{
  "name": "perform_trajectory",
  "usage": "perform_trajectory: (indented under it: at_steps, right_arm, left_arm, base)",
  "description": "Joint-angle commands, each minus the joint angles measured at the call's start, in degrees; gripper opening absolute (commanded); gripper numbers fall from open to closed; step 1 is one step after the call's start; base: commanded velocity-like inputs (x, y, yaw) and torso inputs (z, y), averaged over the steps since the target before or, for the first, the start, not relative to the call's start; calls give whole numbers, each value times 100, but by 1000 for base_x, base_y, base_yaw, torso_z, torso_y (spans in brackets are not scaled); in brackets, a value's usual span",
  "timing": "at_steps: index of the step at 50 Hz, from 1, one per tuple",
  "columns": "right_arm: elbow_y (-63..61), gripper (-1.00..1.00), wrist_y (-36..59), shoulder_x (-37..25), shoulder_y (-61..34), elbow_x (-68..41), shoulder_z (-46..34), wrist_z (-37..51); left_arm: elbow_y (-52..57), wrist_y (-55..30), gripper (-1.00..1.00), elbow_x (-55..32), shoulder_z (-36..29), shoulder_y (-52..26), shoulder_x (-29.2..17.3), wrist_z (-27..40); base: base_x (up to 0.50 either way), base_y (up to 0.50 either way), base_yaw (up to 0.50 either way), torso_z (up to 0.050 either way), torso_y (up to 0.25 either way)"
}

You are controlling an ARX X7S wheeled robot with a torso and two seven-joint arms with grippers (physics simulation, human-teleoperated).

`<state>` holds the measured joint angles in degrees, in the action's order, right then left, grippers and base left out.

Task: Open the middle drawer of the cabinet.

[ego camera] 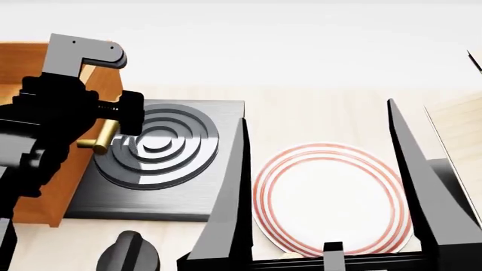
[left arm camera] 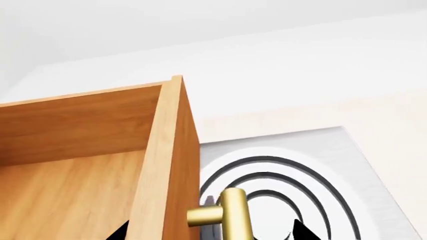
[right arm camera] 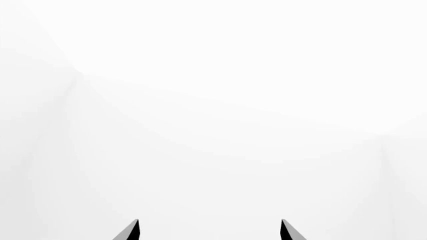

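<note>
Likely a kitchen. A ringed stove burner [ego camera: 158, 144] sits on a pale counter [ego camera: 316, 118]. A red-rimmed plate [ego camera: 331, 197] lies near it.

A dark slab with raised concentric rings [ego camera: 162, 144] is lying on the pale bench [ego camera: 316, 116], a red-ringed white plate [ego camera: 331, 195] sitting just beside it.

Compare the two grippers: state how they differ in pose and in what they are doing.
The left gripper sits at the brass cylindrical bar handle of the orange-brown wooden drawer, fingers either side of it; the right gripper holds nothing.
The left gripper is beside the dark ringed burner plate; the right gripper hangs over the white red-ringed plate.
The right gripper's fingers spread wide.
Both have dark pointed fingers.
</note>
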<state>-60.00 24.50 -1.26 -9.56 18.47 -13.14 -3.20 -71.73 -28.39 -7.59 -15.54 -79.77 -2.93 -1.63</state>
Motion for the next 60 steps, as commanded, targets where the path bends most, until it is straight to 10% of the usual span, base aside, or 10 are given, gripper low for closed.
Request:
perform_trajectory:
  at_steps: [1,60]
  right_arm:
    - [2,100,-28,116,10,166,76,-159]
    - [2,100,-25,117,-11,211,-35,-163]
  left_arm:
    - [405,-131,100,-1166,-211,99,267,-274]
    - [5187,10,100,-1577,-911,1985,-752,1728]
  base:
    - [0,0,-3,0,0]
    - [-1,-1,-2,0,1]
